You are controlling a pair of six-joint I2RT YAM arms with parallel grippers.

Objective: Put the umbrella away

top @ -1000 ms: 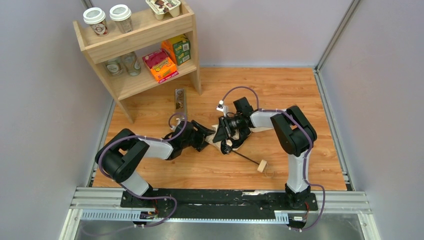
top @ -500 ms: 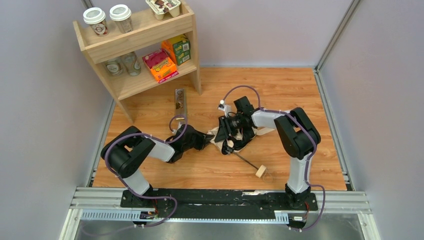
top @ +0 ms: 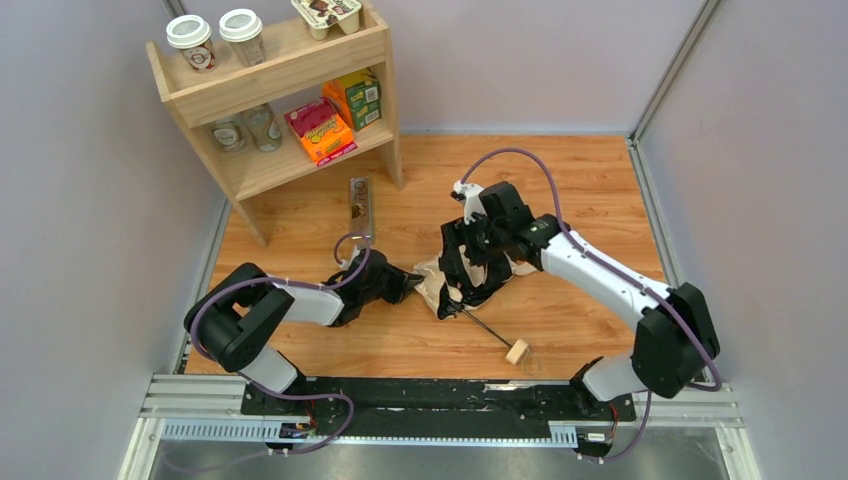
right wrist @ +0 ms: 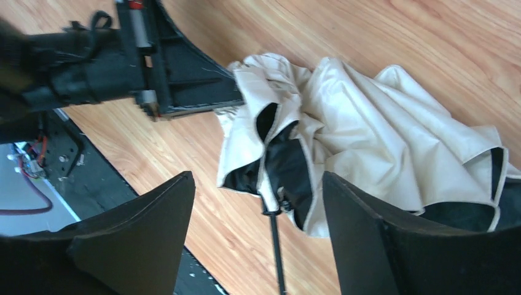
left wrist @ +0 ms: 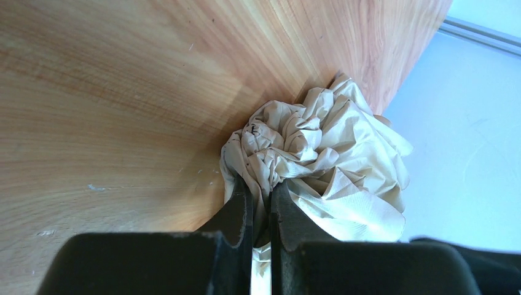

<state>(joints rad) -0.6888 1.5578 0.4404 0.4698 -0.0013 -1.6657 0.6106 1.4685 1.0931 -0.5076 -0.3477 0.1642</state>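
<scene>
- Two arms reach in toward the middle of the table (top: 560, 180), one on each side of the umbrella (top: 435, 292).
- I see the umbrella lying on the wood near the table's centre. Its canopy (right wrist: 368, 123) is a crumpled beige heap with black lining showing in the folds.
- From the canopy, the thin black shaft (top: 490, 327) runs out toward 4 o'clock and ends at the small wooden knob handle (top: 517, 351). The handle lies on the table, apart from both grippers.
- My left gripper (left wrist: 261, 187) sits at the canopy's 9 o'clock edge. Its jaws are pinched almost together on a fold of the beige cloth, which bunches up just past the tips.
- My right gripper (right wrist: 255, 184) hangs over the canopy from the 12 o'clock side. Its fingers (right wrist: 153, 215) are spread wide with nothing gripped, and the fabric and shaft lie below the gap. I cannot tell whether the tips touch the cloth.
- At the table's 10 o'clock corner stands a wooden shelf (top: 270, 90), well apart from the umbrella.
</scene>
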